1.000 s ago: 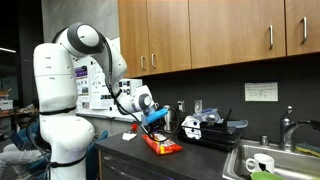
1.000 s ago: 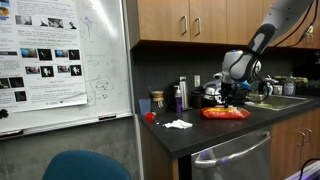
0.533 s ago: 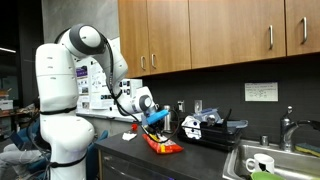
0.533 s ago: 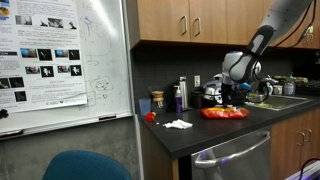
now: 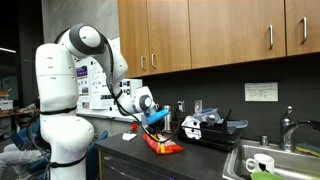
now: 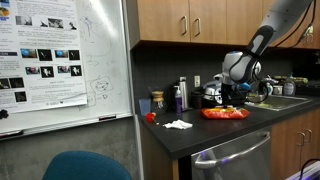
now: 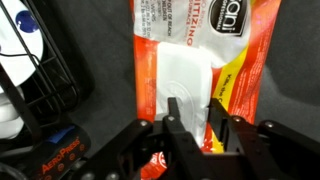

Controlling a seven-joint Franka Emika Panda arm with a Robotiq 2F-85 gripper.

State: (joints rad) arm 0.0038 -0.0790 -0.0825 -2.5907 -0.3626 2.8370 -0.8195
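Gripper (image 7: 205,128) is over the orange wipes packet (image 7: 195,50), fingers parted, gripping nothing I can see. The packet lies flat on the dark counter (image 7: 292,90), running toward 12 o'clock. At 9 o'clock a black wire rack (image 7: 45,85) crowds close beside it.

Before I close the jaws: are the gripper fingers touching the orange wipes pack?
Cannot tell. The wrist view shows the fingers over the wipes pack from above, hiding any gap; both exterior views are too small.
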